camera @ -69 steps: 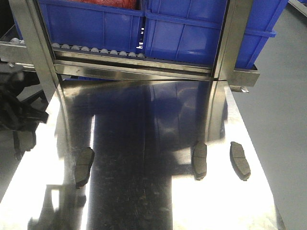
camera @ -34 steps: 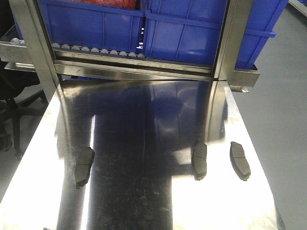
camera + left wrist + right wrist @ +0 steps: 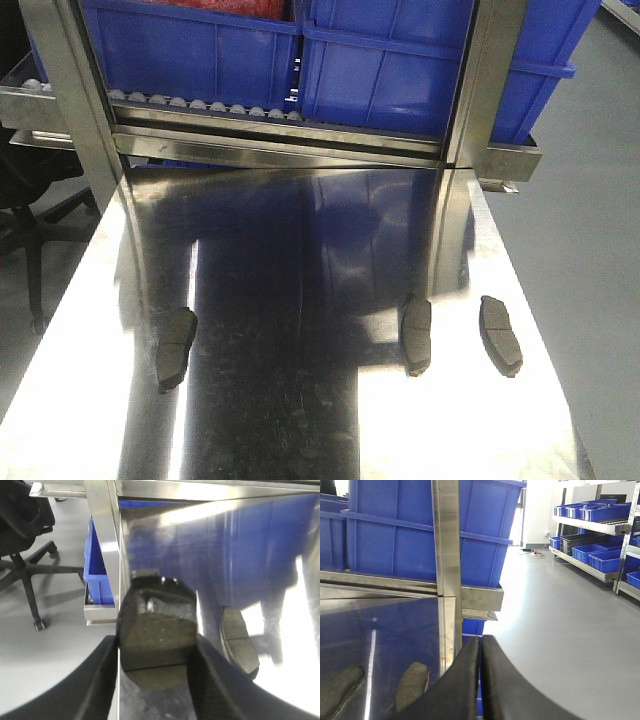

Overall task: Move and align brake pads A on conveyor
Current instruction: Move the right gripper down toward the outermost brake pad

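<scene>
Three brake pads A lie on the shiny steel table (image 3: 300, 430) in the front view: one at the left (image 3: 176, 346), two at the right (image 3: 416, 335) (image 3: 499, 333). No gripper shows in that view. In the left wrist view my left gripper (image 3: 156, 642) is shut on a fourth grey brake pad (image 3: 157, 630), held over the table's left edge. Another pad (image 3: 240, 640) lies on the steel to its right. My right gripper (image 3: 481, 641) is shut with nothing in it, past the table's right edge. Two pads (image 3: 412, 685) (image 3: 340, 690) lie to its left. The conveyor is the steel table.
A roller rack with blue bins (image 3: 300, 60) stands across the back of the table on steel posts (image 3: 70, 110) (image 3: 480, 90). A black office chair (image 3: 25, 540) is on the floor to the left. Shelves with blue bins (image 3: 600, 535) stand far off to the right.
A dark shape at the left edge of the front view one second ago has gone out of view. The three pads on the table have not moved.
</scene>
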Robot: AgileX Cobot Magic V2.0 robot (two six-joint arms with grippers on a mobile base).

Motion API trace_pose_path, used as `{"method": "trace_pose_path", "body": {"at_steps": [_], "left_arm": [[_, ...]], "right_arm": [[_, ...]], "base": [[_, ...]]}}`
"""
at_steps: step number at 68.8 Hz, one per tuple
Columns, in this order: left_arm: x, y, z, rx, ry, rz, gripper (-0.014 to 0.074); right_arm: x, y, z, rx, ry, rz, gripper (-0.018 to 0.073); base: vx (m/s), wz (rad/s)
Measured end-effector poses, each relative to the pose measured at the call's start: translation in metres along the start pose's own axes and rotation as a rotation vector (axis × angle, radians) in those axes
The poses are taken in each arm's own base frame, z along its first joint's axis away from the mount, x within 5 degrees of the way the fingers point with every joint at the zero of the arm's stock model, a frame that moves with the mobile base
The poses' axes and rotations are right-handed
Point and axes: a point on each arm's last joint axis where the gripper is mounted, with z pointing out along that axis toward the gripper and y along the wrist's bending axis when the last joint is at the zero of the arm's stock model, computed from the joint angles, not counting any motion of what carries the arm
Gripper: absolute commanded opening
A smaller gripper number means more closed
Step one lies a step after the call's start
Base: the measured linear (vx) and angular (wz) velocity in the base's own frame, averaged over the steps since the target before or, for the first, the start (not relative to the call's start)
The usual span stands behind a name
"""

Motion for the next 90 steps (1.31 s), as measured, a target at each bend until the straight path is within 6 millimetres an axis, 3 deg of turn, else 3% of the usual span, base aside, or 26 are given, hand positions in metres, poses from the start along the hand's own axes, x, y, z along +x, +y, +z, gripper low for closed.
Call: {"method": "trace_pose_path", "body": {"at_steps": [79, 90], "left_arm": [[-0.001, 0.000, -0.001, 0.000, -0.010, -0.003, -0.0006], [-0.001, 0.000, -0.001, 0.000, -0.010, -0.003, -0.0006]], "right_arm": [[0.000, 0.000, 0.000, 0.000, -0.002, -0.002, -0.0010], [-0.012, 0.000, -0.001, -0.004, -0.138, 0.030, -0.0010]], "base": [[0.00, 0.00], [0.00, 0.00]]}}
